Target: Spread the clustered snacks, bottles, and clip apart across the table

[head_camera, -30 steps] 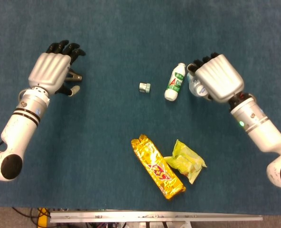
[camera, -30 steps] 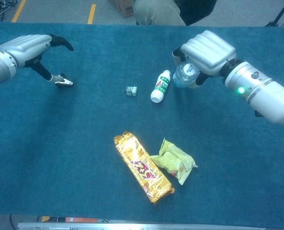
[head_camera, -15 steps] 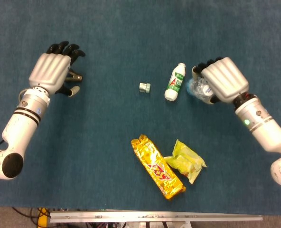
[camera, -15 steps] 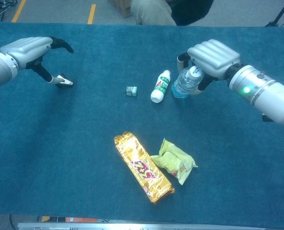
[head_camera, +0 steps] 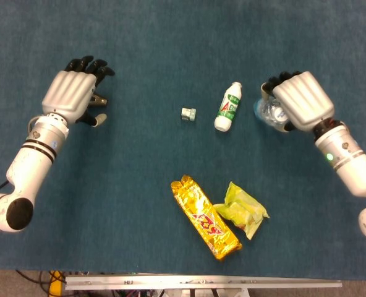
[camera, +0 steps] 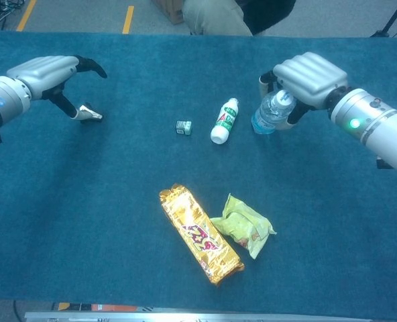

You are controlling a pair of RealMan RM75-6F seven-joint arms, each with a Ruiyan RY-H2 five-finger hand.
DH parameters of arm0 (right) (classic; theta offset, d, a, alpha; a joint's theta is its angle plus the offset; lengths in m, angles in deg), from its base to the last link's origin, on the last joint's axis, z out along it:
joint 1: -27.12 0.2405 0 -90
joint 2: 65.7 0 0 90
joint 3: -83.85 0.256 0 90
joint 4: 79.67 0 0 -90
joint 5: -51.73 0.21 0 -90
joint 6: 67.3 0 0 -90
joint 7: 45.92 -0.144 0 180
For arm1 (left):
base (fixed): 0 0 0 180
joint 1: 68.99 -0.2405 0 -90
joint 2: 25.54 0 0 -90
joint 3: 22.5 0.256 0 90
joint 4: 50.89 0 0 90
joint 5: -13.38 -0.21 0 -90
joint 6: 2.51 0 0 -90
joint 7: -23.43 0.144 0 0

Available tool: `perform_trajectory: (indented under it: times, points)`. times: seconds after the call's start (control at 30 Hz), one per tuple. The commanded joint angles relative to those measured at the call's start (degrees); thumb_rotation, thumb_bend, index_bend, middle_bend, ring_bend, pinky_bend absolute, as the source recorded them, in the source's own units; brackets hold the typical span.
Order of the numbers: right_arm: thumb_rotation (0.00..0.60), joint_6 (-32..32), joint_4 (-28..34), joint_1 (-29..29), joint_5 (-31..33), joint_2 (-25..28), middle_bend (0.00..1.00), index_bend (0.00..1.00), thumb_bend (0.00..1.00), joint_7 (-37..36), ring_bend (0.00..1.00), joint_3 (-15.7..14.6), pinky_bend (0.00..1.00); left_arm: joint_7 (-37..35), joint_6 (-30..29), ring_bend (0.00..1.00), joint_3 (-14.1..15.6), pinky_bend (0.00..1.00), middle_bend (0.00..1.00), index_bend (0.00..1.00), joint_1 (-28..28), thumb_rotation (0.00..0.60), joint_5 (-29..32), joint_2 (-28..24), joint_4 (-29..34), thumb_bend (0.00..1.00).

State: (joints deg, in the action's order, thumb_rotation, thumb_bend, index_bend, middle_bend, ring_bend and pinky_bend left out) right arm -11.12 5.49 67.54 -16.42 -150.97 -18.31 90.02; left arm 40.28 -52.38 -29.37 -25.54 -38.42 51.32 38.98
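My right hand [head_camera: 299,101] [camera: 309,76] grips a clear water bottle [head_camera: 271,113] [camera: 271,112] from above, holding it upright on the blue table [head_camera: 140,49], right of a white bottle with green label [head_camera: 228,106] [camera: 222,121] that lies flat. My left hand [head_camera: 72,94] [camera: 44,70] hovers at the far left, fingers spread, over a small dark metal clip [head_camera: 98,98] [camera: 88,114] lying on the cloth. A small green-white packet [head_camera: 188,114] [camera: 183,127] sits mid-table. A gold snack bag [head_camera: 204,216] [camera: 200,233] touches a green snack bag [head_camera: 243,210] [camera: 242,226] near the front.
A metal rail [head_camera: 201,283] runs along the table's front edge. Beyond the far edge a person [camera: 232,12] stands on a floor with yellow lines [camera: 128,19].
My right hand has carried the clear bottle to the right, away from the white bottle, and set it more upright. The left hand has shifted slightly; the clip stays put.
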Motion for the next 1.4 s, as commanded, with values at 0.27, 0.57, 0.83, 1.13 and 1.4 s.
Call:
perform_trajectory:
  times: [0.27,0.57,0.83,1.13,1.4]
  points:
    - [0.6,0.86,0.34,-0.37,0.98,0.56,0.39,0.4,0.01,0.86,0.32,0.49,0.46,-0.12,0.52,0.02,0.1,0.07,0.11,0.18,0.25,0.6,0.08,0.68,-0.94,0.22]
    - [0.6,1.98,0.57,-0.59,0.84,1.31,0.37,0.37,0.01,-0.1,0.31,1.5,0.45,0.02,0.9,0.02,0.18,0.07,0.11,0.18,0.47,0.6,0.41,0.97,-1.41,0.22]
    - [0.6,3.63,4.17,-1.33,0.42,4.66,0.37,0.34,0.01,-0.9,0.3,2.48,0.45,-0.29,0.94,0.02,0.2,0.07,0.11,0.18,0.44,0.6,-0.02,0.63,-1.03,0.22]
    - [0.6,7.32,10.75,-3.39,-1.22,10.89,0.36,0.29,0.01,-3.8,0.29,4.08,0.43,-1.7,-0.17,0.02,0.33,0.07,0.11,0.18,-0.5,0.6,-2.78,-1.21,0.55,0.22]
    - [0.6,11.99,17.11,-7.4,-5.03,18.13,0.36,0.29,0.01,-8.77,0.29,4.06,0.43,-4.45,-0.64,0.02,1.69,0.07,0.14,0.22,-1.74,0.6,-9.26,-1.61,0.37,0.22]
